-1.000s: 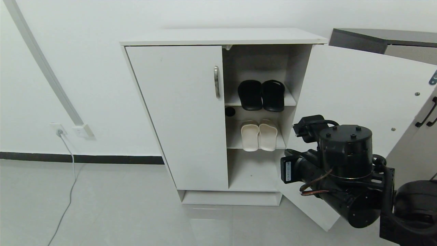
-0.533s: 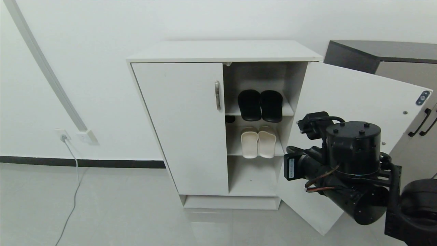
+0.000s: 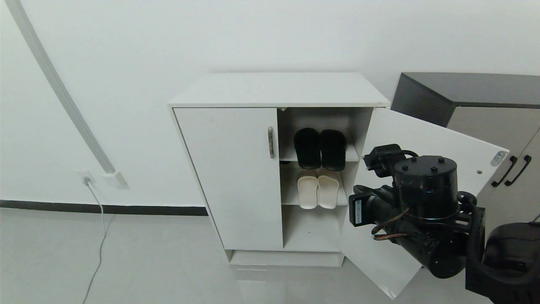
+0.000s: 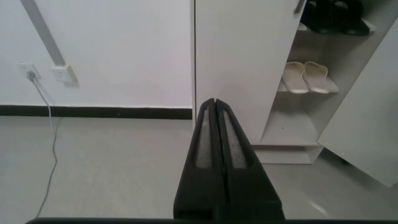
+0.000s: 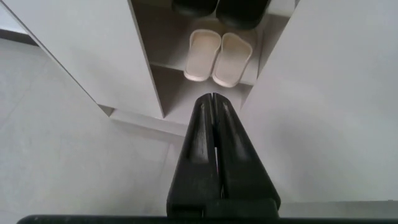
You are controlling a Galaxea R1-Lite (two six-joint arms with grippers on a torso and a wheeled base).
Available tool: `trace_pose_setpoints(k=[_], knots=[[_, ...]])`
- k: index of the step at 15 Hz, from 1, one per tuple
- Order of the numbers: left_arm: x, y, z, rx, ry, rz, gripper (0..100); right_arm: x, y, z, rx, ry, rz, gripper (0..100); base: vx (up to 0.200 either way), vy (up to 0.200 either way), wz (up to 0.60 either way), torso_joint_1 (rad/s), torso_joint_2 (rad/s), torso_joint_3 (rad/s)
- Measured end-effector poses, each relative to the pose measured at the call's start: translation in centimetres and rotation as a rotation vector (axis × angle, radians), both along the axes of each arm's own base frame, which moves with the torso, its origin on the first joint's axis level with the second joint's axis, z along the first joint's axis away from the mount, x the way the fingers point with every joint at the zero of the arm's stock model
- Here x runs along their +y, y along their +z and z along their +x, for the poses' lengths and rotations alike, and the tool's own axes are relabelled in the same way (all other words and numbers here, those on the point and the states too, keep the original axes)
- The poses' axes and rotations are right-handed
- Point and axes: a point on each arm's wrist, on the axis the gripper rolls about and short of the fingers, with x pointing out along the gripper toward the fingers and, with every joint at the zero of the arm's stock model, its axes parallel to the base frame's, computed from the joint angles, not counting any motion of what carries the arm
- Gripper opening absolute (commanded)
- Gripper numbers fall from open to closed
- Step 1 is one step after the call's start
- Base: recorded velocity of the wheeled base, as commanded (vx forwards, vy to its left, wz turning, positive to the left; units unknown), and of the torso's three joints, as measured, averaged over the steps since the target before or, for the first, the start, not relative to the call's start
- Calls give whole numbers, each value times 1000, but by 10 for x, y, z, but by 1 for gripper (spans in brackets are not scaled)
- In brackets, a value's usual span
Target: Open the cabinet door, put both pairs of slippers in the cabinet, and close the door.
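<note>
Cabinet door (image 3: 422,169) is seen wide open; black slippers (image 3: 319,148) (white slippers (image 3: 317,192) just below) are shelved inside. With right gripper (image 5: 214,98) and left gripper (image 4: 214,102) clenched empty, its free edge is best swung closed.

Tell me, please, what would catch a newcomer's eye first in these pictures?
The white cabinet stands against the wall with its right door wide open. Inside, black slippers sit on the upper shelf and cream slippers on the shelf below. The right gripper, shut, points toward the cream pair.
</note>
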Motion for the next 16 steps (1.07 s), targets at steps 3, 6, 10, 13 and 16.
trace_pose_setpoints(k=[3, 6, 10, 13, 16], knots=[[0, 0, 0, 0, 1, -1, 0, -1, 2, -2, -4, -1, 2, 0, 0, 0, 0, 186, -499, -321], [0, 0, 0, 0, 2, -1, 0, -3, 1, -3, -2, 0, 0, 0, 0, 0, 0, 198, -510, -315], [0, 0, 0, 0, 1, -1, 0, -3, 0, -4, 0, 2, -3, 0, 0, 0, 0, 223, -541, -322], [0, 0, 0, 0, 3, -2, 0, -2, 0, -3, 1, 4, -4, 0, 0, 0, 0, 253, -574, -321], [0, 0, 0, 0, 2, -2, 0, 0, -1, -1, 3, 2, -4, 0, 0, 0, 0, 261, -601, -336]])
